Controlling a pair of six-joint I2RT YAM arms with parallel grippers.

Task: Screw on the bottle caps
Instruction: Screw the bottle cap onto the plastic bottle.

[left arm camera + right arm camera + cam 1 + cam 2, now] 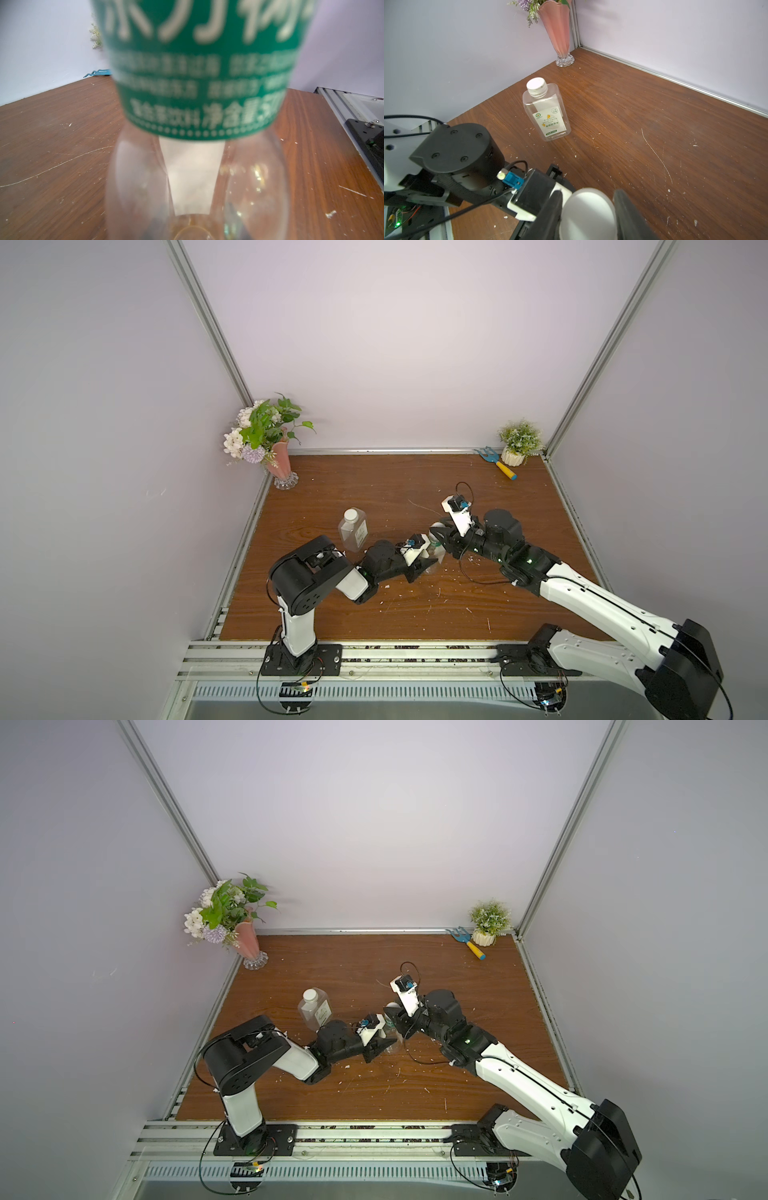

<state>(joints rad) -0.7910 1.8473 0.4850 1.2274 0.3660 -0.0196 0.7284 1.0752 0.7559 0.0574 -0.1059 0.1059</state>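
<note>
Mid-frame in both top views, arms hide most of the round bottle. The left wrist view shows its label blurred and cropped; the right crops the white cap.

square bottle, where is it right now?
In both top views the square bottle stands capped on the left half of the table, just beyond the left arm, with the vase in the corner behind it.
</note>
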